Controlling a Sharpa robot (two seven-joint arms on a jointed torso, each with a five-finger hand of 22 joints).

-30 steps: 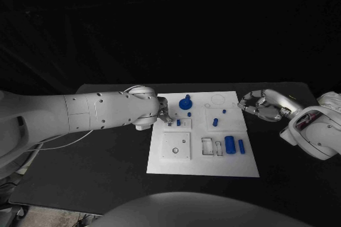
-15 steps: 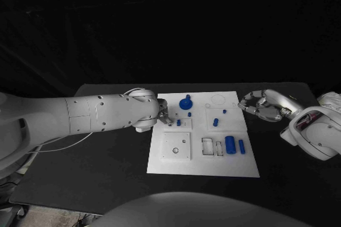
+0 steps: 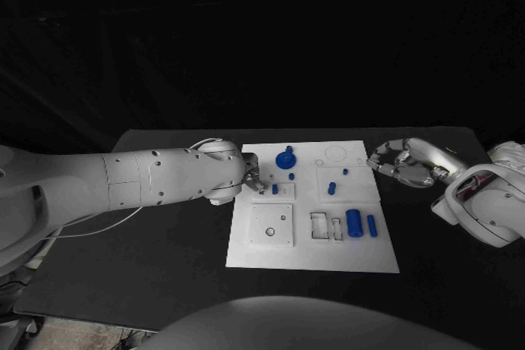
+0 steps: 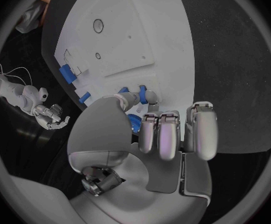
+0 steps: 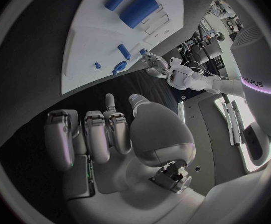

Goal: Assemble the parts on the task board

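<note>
Two white arms reach over a black table set against a dark, unlit background; we note the white task board at the table's middle.

On the board we count, from the head camera, seven blue parts: a round disc near the far edge, a small peg, an upright pin, a thick cylinder, a thinner rod beside it, and two small pieces at the left fingertips.

The left hand rests at the board's left edge. Its wrist camera shows what the head camera hides: thumb and a finger close on a small blue piece, other fingers curled.

The right hand hovers off the board's right edge, fingers curled, holding nothing visible.
</note>
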